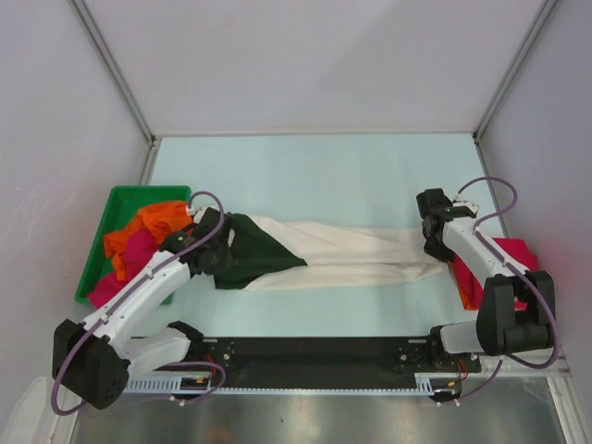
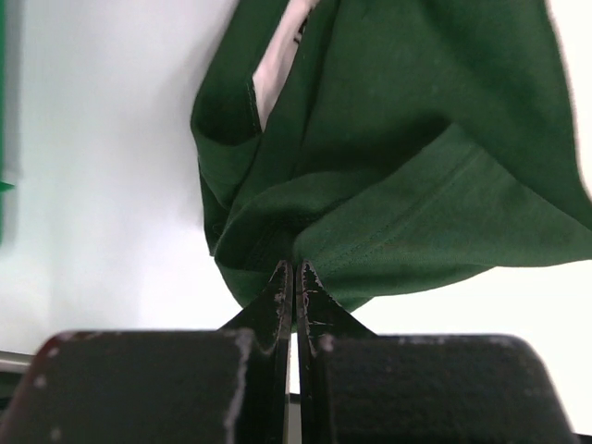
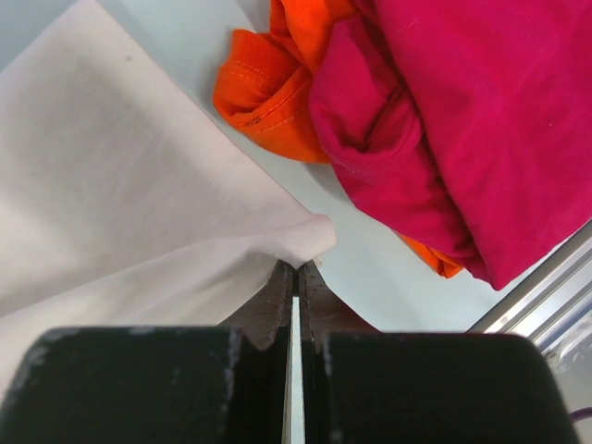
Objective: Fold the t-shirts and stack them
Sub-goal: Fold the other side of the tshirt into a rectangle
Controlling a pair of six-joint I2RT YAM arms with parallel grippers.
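The cream t-shirt [image 1: 342, 252] with dark green sleeves is stretched in a long band across the table between my two grippers, its print hidden. My left gripper [image 1: 215, 242] is shut on the green sleeve end [image 2: 388, 166]. My right gripper [image 1: 435, 239] is shut on the cream hem corner [image 3: 305, 236]. Orange [image 1: 153, 225] and magenta-pink [image 1: 129, 268] tees lie bunched in the green bin. A crimson tee [image 3: 462, 120] on an orange tee [image 3: 268, 92] lies at the right, beside my right arm.
The green plastic bin [image 1: 111, 208] stands at the left edge. White walls enclose the table on three sides. A black rail [image 1: 314, 351] with the arm bases runs along the near edge. A metal rail [image 3: 546, 287] shows beside the crimson tee.
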